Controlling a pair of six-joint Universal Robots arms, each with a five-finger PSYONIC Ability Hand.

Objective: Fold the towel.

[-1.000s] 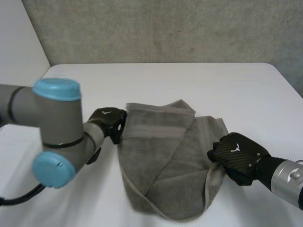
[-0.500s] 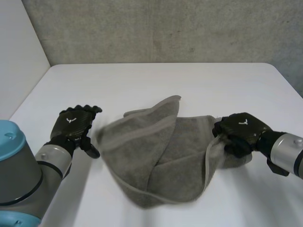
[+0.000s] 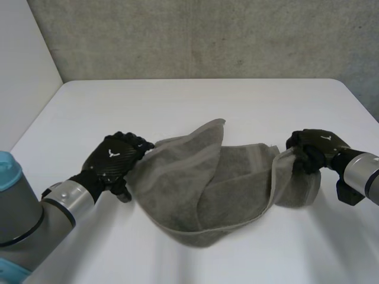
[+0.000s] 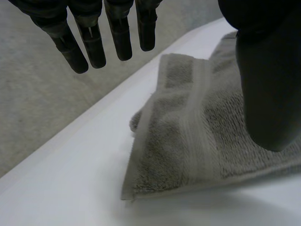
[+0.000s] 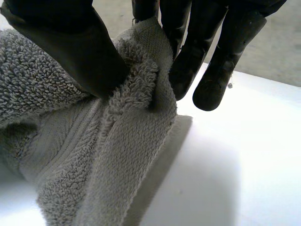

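Pinching towel [image 3: 201,189] edge, right hand [image 3: 317,148], left hand [image 3: 112,161] straight-fingered beside it

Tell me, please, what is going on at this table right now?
A two-armed robot is folding a grey towel on a white table. Its right hand pinches the towel's right end between thumb and fingers, lifted off the table. Its left hand is open at the towel's left edge, fingers straight, gripping nothing. The towel lies rumpled, not yet neatly folded.
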